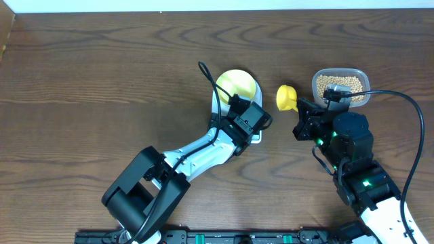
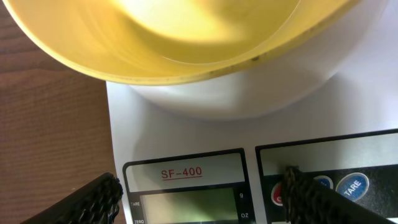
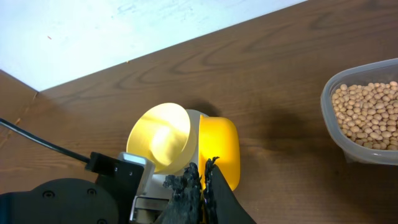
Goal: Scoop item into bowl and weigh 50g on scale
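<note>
Robot lab test station, by the look. Dark wood-grain bench (image 1: 81, 81) against plain white wall (image 3: 93, 31). Two black-and-white robot arms, left (image 1: 196, 152) and right (image 1: 352, 135), black cable (image 1: 413, 115) trailing. White digital kitchen scale (image 2: 186, 137) marked SF-400.

Empty bowl (image 1: 237, 85) on scale (image 2: 186, 134); beans (image 1: 341, 85) sep.
</note>
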{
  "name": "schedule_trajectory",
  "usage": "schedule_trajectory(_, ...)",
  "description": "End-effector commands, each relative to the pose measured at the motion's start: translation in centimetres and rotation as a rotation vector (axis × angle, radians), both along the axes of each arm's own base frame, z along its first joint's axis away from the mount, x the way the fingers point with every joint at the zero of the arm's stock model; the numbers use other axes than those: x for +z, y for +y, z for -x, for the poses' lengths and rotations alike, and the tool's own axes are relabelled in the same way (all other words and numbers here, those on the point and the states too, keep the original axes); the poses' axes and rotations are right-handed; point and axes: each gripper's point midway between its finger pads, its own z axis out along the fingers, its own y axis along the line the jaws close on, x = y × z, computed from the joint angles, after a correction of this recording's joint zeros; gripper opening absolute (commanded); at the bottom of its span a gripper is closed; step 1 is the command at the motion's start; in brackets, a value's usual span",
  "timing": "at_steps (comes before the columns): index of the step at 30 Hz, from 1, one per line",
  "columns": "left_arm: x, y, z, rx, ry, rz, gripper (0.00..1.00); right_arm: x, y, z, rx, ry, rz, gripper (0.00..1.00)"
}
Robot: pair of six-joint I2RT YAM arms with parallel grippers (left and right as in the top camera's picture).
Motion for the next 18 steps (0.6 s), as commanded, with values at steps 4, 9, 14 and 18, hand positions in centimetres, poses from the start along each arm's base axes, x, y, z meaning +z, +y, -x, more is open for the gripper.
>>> schedule_trajectory(4,-0.7,1.0,0.2,0.001,0.009,-0.046,0.84,1.2,-0.2,-0.1,-0.001,-0.032,0.003,0.01)
schedule_trajectory(9,-0.3,0.9,0.2,0.001,0.002,-0.038,0.84,1.0,-0.2,-0.1,-0.001,-0.028,0.005,0.01)
schedule_trajectory(14,-0.3,0.9,0.3,0.000,0.005,-0.041,0.84,1.0,-0.2,-0.1,-0.001,-0.028,0.005,0.01)
schedule_trajectory(18,-0.1,0.8,0.3,-0.003,0.004,-0.037,0.84,1.0,-0.2,-0.1,-0.001,-0.028,0.005,0.01)
